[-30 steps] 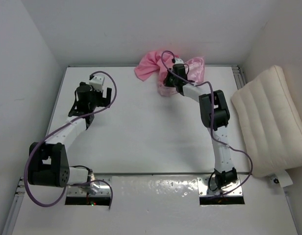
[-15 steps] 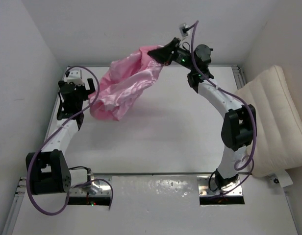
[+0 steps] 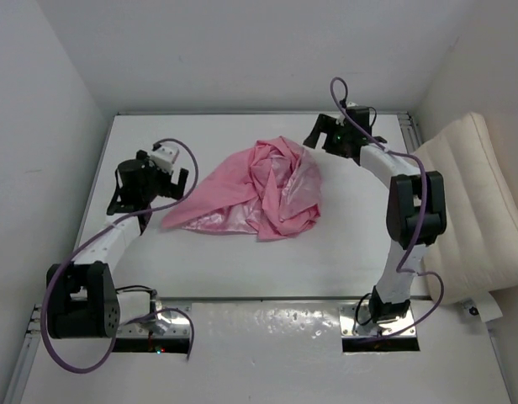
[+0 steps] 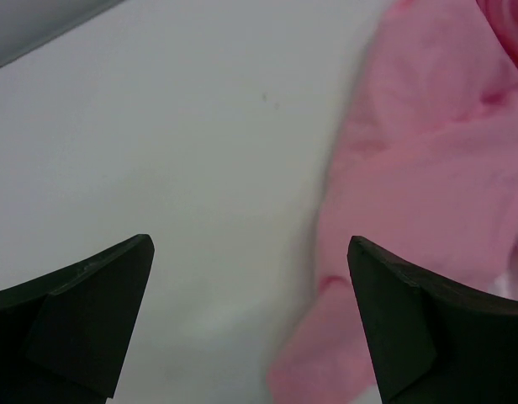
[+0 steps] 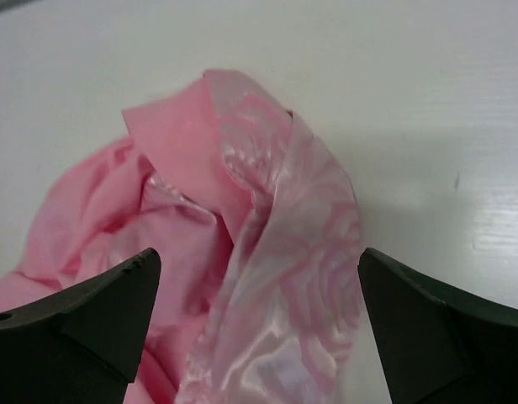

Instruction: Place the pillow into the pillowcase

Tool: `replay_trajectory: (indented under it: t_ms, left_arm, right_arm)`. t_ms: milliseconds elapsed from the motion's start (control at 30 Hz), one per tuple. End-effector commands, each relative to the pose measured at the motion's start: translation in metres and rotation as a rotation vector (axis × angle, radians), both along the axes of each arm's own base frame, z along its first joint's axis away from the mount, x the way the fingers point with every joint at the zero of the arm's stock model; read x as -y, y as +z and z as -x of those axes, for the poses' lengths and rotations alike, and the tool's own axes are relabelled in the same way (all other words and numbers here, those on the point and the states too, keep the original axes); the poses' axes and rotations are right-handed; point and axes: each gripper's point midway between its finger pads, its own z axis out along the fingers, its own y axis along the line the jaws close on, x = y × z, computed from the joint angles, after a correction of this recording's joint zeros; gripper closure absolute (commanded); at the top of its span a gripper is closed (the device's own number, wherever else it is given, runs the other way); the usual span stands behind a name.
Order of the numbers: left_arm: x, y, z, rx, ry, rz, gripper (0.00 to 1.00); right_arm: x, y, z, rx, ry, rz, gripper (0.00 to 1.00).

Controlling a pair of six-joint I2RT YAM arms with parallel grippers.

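Note:
The pink satin pillowcase (image 3: 255, 192) lies crumpled and spread across the middle of the table. Off the table's right edge rests the cream quilted pillow (image 3: 469, 206). My right gripper (image 3: 314, 140) hangs open just above the pillowcase's far right corner; in its wrist view the shiny rose-patterned fabric (image 5: 276, 252) lies below the wide-apart fingers, untouched. My left gripper (image 3: 177, 183) is open by the pillowcase's left tip; its wrist view shows pink cloth (image 4: 427, 168) on the right and bare table between the fingers.
White walls close in the table (image 3: 234, 261) on the left, back and right. A metal rail (image 3: 410, 135) runs along the right edge beside the pillow. Both arm bases sit at the near edge.
The right gripper lifted the pillowcase from the back edge, swung it out over the table, then opened and dropped it in the middle. The left arm shifted slightly.

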Motion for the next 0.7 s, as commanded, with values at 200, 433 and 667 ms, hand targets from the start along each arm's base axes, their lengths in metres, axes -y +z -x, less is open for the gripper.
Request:
replay_trajectory:
  t_ms: [200,433,667]
  left_arm:
    - [0.058,-0.088,0.063,-0.2,-0.495,-0.302,0.0]
    - [0.041,-0.106,0.037,-0.13,-0.386,-0.464,0.0]
    - [0.049,-0.126,0.041,-0.154,-0.444,-0.562,0.76]
  right_arm:
    - [-0.028,0.013,0.057,0.061,0.22,0.174,0.59]
    - [-0.027,-0.05,0.105,-0.149,0.219,0.193,0.07]
    - [-0.035,-0.092,0.133,-0.261,0.265,0.269,0.33]
